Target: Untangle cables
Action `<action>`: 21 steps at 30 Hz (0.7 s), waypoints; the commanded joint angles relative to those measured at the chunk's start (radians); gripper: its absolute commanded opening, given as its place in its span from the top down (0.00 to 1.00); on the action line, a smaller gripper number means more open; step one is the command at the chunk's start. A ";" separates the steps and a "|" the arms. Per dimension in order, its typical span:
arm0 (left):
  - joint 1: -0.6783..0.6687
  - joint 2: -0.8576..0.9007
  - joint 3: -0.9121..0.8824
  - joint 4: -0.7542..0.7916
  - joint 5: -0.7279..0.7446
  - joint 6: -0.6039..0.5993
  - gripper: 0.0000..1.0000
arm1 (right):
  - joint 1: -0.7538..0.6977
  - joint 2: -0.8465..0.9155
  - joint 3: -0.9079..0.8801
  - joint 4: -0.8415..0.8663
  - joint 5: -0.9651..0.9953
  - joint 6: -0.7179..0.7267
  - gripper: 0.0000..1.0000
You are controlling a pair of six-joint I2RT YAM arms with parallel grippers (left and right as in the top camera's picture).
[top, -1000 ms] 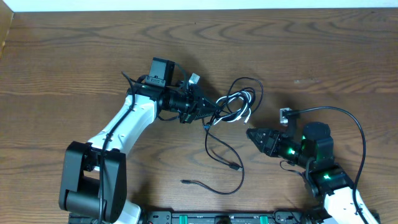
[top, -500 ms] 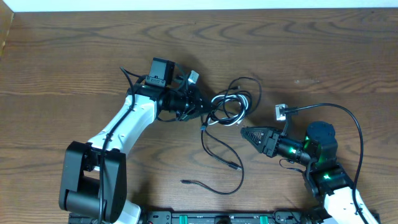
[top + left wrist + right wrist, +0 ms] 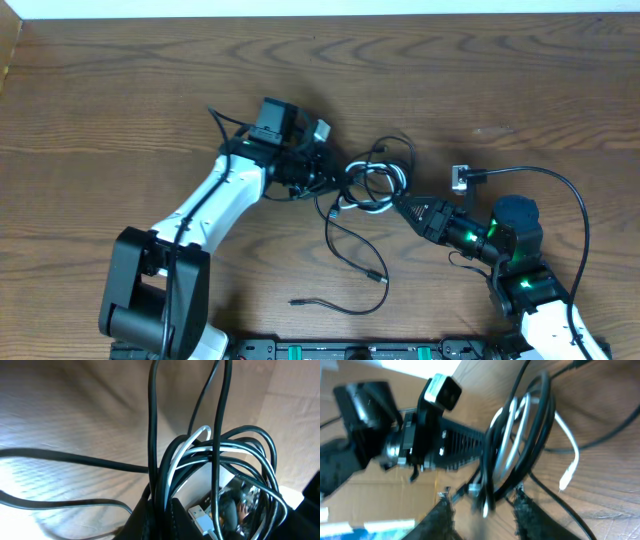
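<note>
The cables form a knot (image 3: 374, 178) of black loops with one white strand (image 3: 392, 186) at mid-table. My left gripper (image 3: 335, 182) is shut on black strands at the knot's left side; in the left wrist view its fingers (image 3: 175, 515) pinch them, and a white plug (image 3: 202, 520) lies beside them. My right gripper (image 3: 397, 205) reaches in from the lower right and is open. Its fingertips (image 3: 527, 512) straddle the bundle (image 3: 492, 485) without touching it. A white cable end (image 3: 566, 480) trails to the left. A loose black strand (image 3: 350, 250) runs down toward the front.
A second loose black cable end (image 3: 296, 300) lies near the front edge. The right arm's own thick black cord (image 3: 560, 190) arcs to its wrist camera (image 3: 460, 180) right of the knot. The arms' base rail (image 3: 350, 350) runs along the front.
My right gripper has moved up until its tips bracket the knot's lower right side. The left gripper and the knot have shifted slightly toward the front.
</note>
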 commanded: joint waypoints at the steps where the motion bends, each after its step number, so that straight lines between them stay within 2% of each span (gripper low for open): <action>1: -0.026 -0.009 0.021 0.001 0.005 0.028 0.92 | 0.004 0.008 0.002 -0.015 0.084 0.021 0.76; 7: -0.040 -0.010 0.021 0.005 0.005 0.028 0.92 | 0.004 0.071 0.002 -0.106 0.172 0.101 0.98; 12: -0.039 -0.022 0.021 0.054 0.047 0.028 0.92 | 0.004 0.156 0.002 -0.174 0.198 0.080 0.98; 21: -0.010 -0.053 0.021 0.295 0.301 0.027 0.92 | 0.004 0.283 0.002 -0.201 0.246 -0.019 0.98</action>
